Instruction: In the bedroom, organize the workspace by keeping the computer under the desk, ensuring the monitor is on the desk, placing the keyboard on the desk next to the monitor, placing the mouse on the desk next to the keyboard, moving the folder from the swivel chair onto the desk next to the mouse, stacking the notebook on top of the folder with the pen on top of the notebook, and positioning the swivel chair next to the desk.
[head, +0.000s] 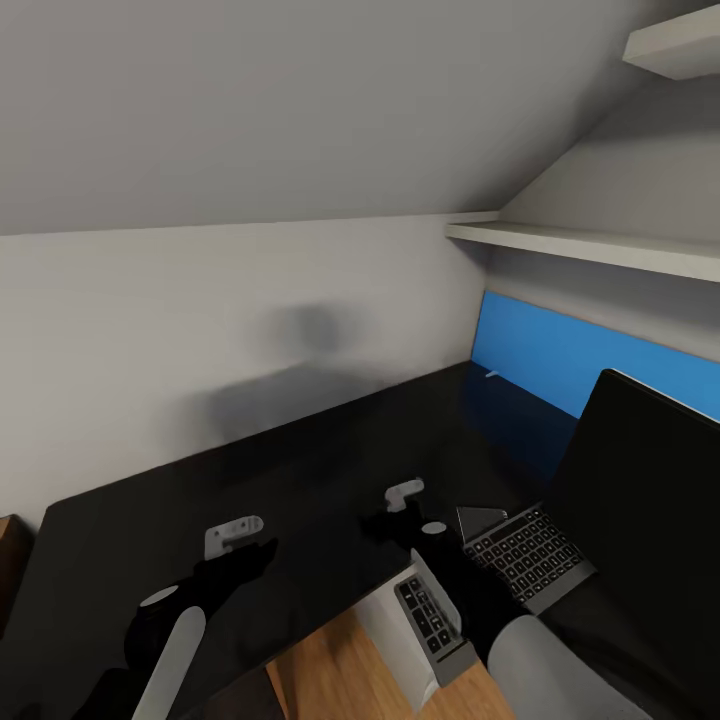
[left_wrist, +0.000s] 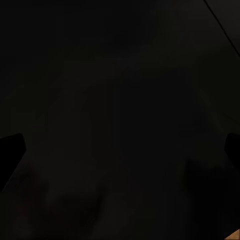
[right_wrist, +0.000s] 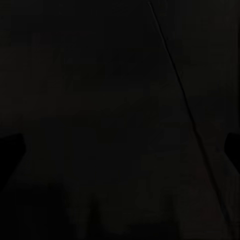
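Observation:
The black desk (head: 300, 470) with its blue back panel (head: 560, 350) spreads below me. At the right stands the black monitor (head: 650, 480). The keyboard (head: 525, 550) lies on the desk at the monitor's foot; a further strip of keys shows on the near side of my right forearm, over the desk's edge. The light grey computer (head: 385, 625) sits under that edge. My left gripper (head: 235, 535) and right gripper (head: 405, 495) hover low over the bare desktop, both open and holding nothing. In the wrist views the fingertips (left_wrist: 10, 150) (right_wrist: 10, 150) stand wide apart over the dark surface.
A small grey flat shape (head: 480, 520) lies beside the keyboard; I cannot tell what it is. White shelves (head: 590, 245) hang above the back panel. Wooden floor (head: 330, 665) shows under the desk edge, and brown wood (head: 10, 550) at the far left.

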